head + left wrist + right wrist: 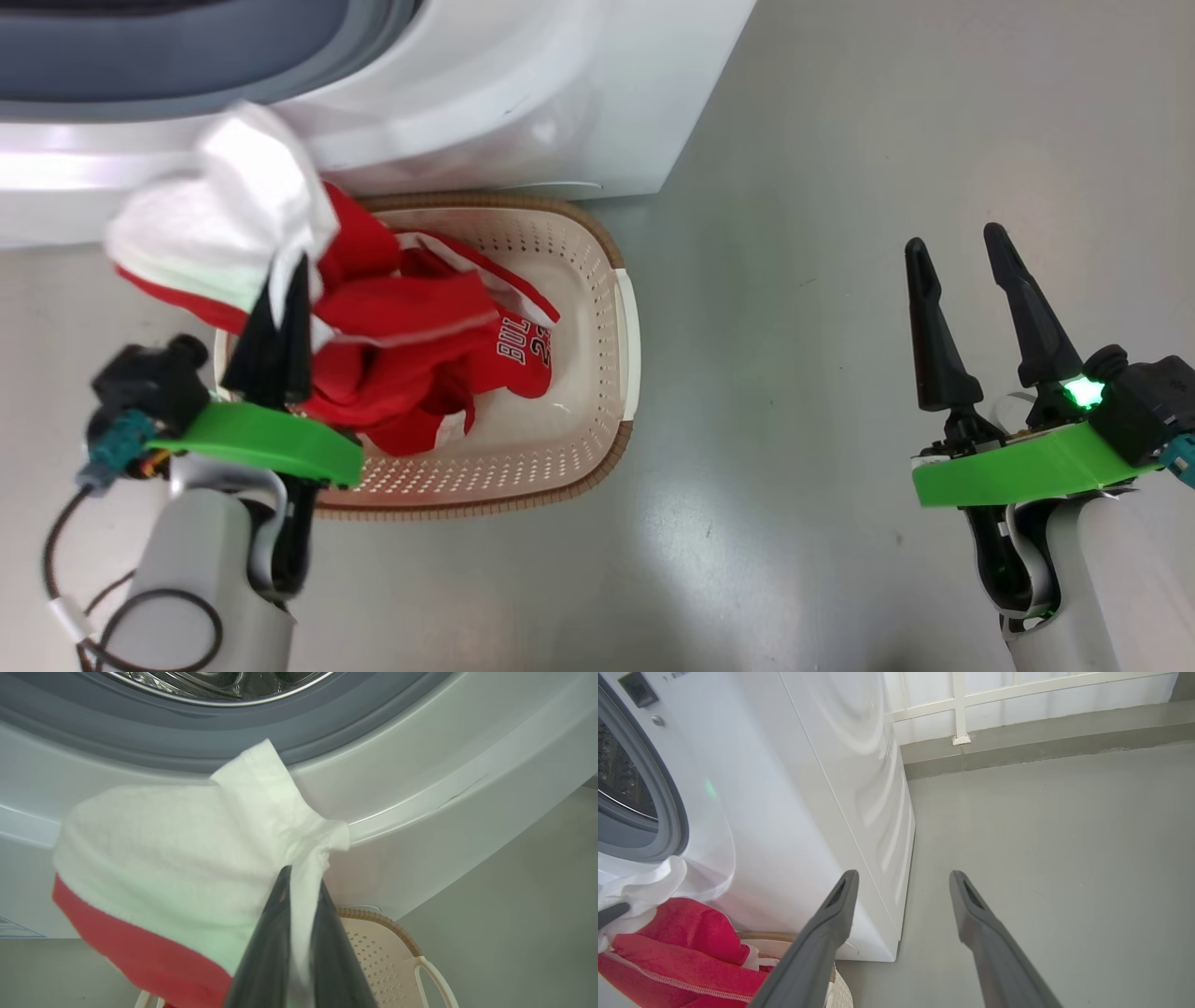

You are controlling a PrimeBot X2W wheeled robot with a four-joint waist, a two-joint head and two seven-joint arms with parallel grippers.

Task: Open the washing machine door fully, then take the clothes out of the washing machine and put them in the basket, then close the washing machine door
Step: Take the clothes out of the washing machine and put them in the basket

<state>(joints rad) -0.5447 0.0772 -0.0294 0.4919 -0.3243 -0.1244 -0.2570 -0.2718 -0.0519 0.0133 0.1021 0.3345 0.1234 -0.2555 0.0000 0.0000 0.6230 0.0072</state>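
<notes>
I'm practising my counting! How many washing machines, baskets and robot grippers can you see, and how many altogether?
washing machine: 1
basket: 1
grippers: 2, the left gripper and the right gripper
Total: 4
The clothes are too bunched up to count.

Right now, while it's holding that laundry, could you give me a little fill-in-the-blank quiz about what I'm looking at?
1. The left gripper is shut on a ____ garment with red cloth beneath it.
2. The right gripper hangs over the floor with its jaws ____.
3. The basket stands against the washing machine and holds ____ jerseys.
Missing words: white; open; red.
</notes>
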